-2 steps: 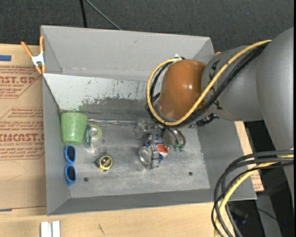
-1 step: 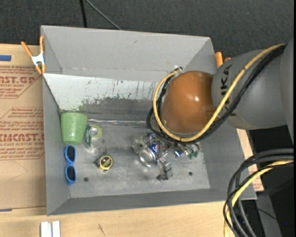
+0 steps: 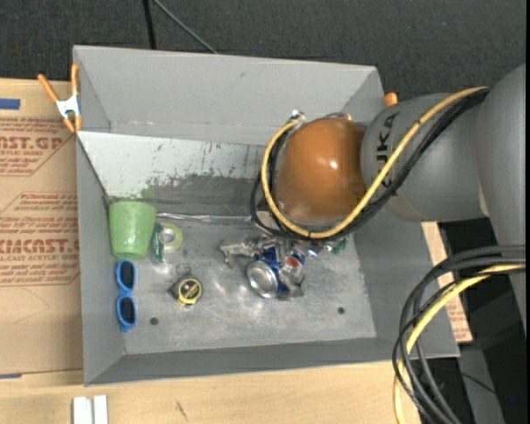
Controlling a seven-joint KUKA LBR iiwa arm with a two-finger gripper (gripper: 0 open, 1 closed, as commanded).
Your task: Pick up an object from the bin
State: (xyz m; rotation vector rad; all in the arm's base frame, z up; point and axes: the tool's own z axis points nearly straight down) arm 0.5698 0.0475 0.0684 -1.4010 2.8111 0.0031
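Note:
My gripper [image 3: 269,234] is low in the middle right of the bin, mostly hidden under the arm's orange cover. Directly below it lies a crushed blue, red and silver drink can [image 3: 272,272], its open end facing the bin's front. A small silvery metal piece [image 3: 237,250] just left of the can is part of the gripper. Whether the gripper touches the can is hidden by the cover.
At the left wall lies a green plastic cup [image 3: 131,227] with a small greenish tape roll [image 3: 167,240] beside it. Blue sunglasses [image 3: 124,292] lie at the front left. A small round yellow-and-black ring [image 3: 187,291] lies between them and the can.

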